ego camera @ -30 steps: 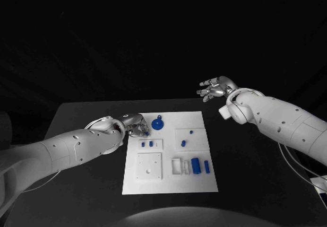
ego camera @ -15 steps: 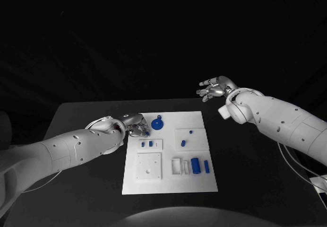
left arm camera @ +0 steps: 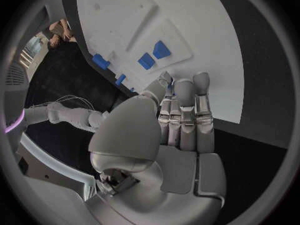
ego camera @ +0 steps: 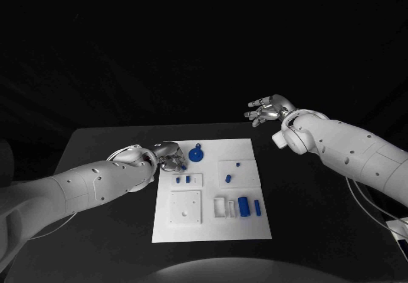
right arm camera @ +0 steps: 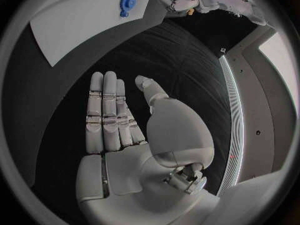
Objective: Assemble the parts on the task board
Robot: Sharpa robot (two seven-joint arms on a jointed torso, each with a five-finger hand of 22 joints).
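Note:
The white task board [ego camera: 213, 227] lies in the middle of the black table. My left hand [ego camera: 167, 157] hovers over its far left corner, thumb and fingers [left arm camera: 182, 110] drawn together on a small blue part [left arm camera: 169, 86]. Next to that hand a round blue part [ego camera: 197, 155] with a tab rests on the board. Two small blue parts [ego camera: 183, 180] sit in a raised plate, seen closer as blue parts [left arm camera: 153, 56]. My right hand [ego camera: 270, 109] is raised beyond the board's far right corner, fingers [right arm camera: 106, 110] partly bent and close together, holding nothing.
More blue parts lie on the board: a short one [ego camera: 228, 178], a tiny one [ego camera: 239, 164] and two long ones [ego camera: 248, 207] near the front right. A white square plate [ego camera: 186, 206] sits at the front left. Bare black table [ego camera: 94, 236] flanks the board.

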